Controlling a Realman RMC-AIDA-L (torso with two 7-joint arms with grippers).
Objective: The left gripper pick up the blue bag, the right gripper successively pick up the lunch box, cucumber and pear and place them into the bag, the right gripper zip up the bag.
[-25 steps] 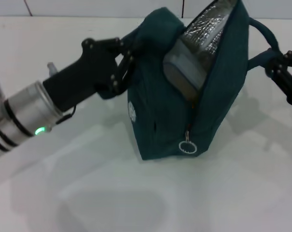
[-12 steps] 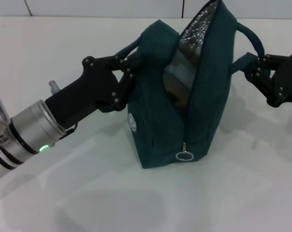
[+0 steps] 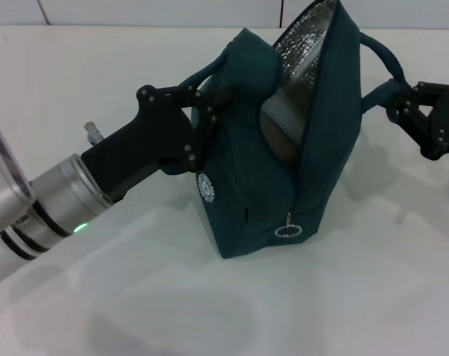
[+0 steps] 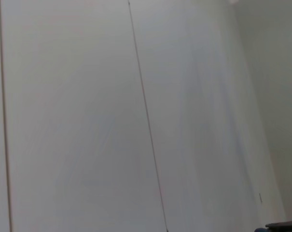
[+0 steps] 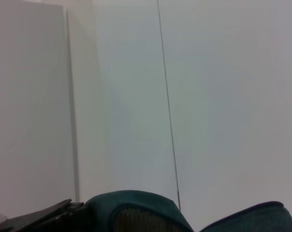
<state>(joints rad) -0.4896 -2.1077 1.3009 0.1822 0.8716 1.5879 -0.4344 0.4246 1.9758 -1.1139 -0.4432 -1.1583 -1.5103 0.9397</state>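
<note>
Teal fabric between both claws: blue bag point(image 3: 283, 148) upright on the white table point(image 3: 135, 297), mouth gaping, silver foil lining point(image 3: 306, 37) bared inside. Left gripper point(image 3: 209, 111) clenched on the near loop handle point(image 3: 202, 74) at the bag's left shoulder, black forearm running back and down-left to the silver cuff point(image 3: 57, 200) with green light point(image 3: 80, 228) lit. Right gripper point(image 3: 406, 111) pressed against the opposite handle point(image 3: 380, 55) on the bag's far side, fingers seemingly closed round the strap, though hard to tell for sure. Lunch box point(image 3: 283, 111) lodged within the opening, pale translucent lid just inward of the left claw's fingertips, something brownish below it, too dim to name. Zipper run down the front edge, undone along most of its length, silver ring pull point(image 3: 287, 230) hanging low near the base, well below both claws. Round white logo point(image 3: 205, 188) on the side panel directly under the left claw. From the right wrist, only teal fabric edges point(image 5: 136, 212) against a pale wall; from the left wrist, bare white panels.
</note>
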